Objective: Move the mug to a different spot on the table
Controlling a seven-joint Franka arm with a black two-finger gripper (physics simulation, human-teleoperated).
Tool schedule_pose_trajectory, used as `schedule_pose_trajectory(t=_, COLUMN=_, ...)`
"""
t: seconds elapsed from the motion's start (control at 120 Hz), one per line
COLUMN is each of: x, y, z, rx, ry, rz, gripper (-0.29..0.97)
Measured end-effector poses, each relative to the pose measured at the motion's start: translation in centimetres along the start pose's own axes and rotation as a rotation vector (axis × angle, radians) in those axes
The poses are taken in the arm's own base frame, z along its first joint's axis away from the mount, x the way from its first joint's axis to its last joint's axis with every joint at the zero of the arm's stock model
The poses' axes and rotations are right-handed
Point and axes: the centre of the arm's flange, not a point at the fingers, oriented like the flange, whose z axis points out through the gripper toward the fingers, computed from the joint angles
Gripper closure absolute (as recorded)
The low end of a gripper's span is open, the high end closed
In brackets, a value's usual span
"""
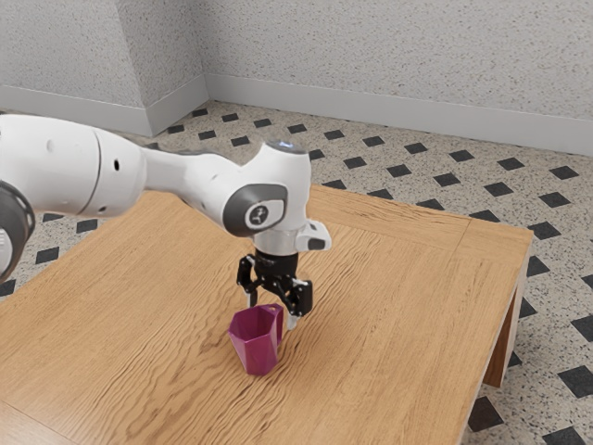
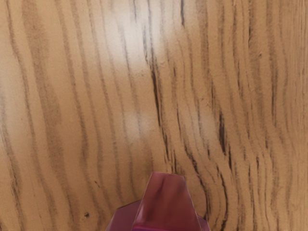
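Grey speckled walls [image 1: 371,46] and a pale floor [image 1: 445,167] with black diamond tiles are noted behind. A wooden table [image 1: 398,278] takes up most of the scene, with strong dark grain lines recorded in the wrist view [image 2: 72,96]. The white arm [image 1: 185,181] is seen entering from the exterior view's left, with its hand pointed straight down. The magenta mug [image 1: 257,343] is found standing upright on the tabletop, open end up, toward the near edge and somewhat to the exterior view's left of centre; part of it [image 2: 163,202] is seen just under the hand. The black gripper [image 1: 272,312] is placed at the mug's far right rim; how wide it is set, and whether the mug is held, cannot be told.
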Motion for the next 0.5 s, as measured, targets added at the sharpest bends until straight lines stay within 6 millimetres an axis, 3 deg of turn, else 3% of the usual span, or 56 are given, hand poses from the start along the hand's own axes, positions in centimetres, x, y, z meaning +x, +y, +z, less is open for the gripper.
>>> schedule_pose_trajectory(t=0.5, x=0.8, y=0.3, z=1.9, rx=0.016, ry=-0.002, rz=0.008, gripper=0.04)
